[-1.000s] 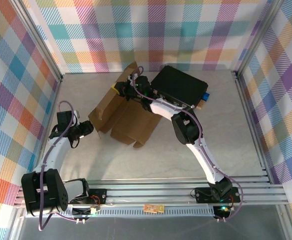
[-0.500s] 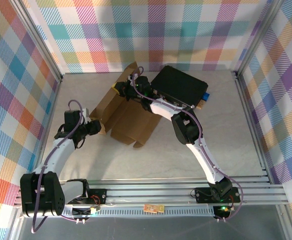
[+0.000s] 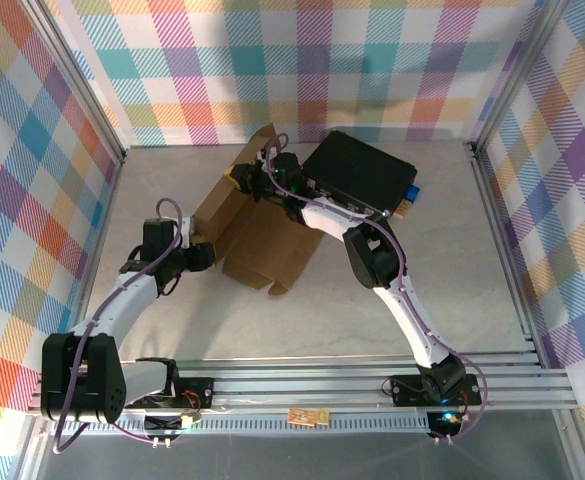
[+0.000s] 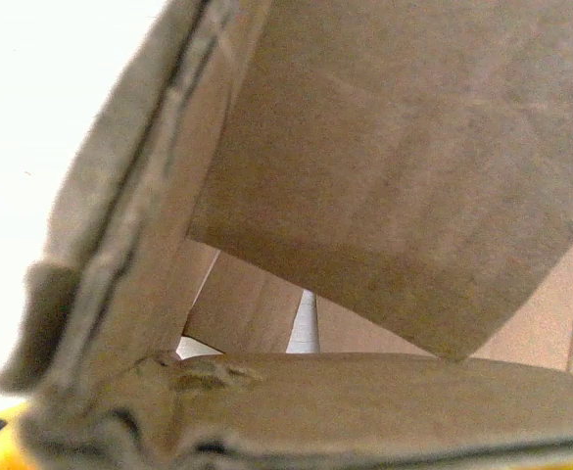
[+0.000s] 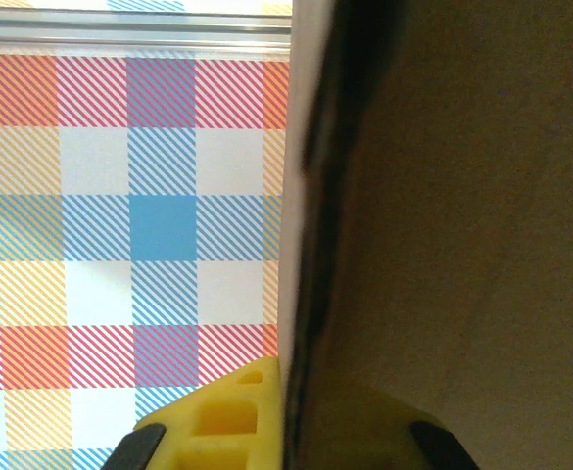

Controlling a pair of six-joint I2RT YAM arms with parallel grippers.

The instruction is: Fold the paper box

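Well, paper box [image 3: 272, 250] lies toward 11 o'clock, R gripper [image 3: 244, 178] pinched shut on its raised flap [image 3: 257, 148], L gripper [image 3: 202, 254] at its 9 o'clock edge, opening unclear; hard shove cd rip flap.

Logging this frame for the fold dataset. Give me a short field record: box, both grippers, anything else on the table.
paper box: brown cardboard, partly folded, one flap raised at its far left
right gripper: shut on the raised flap
left gripper: at the box's left edge; open or gripping, cannot tell
black case: on the table, behind the box to the right
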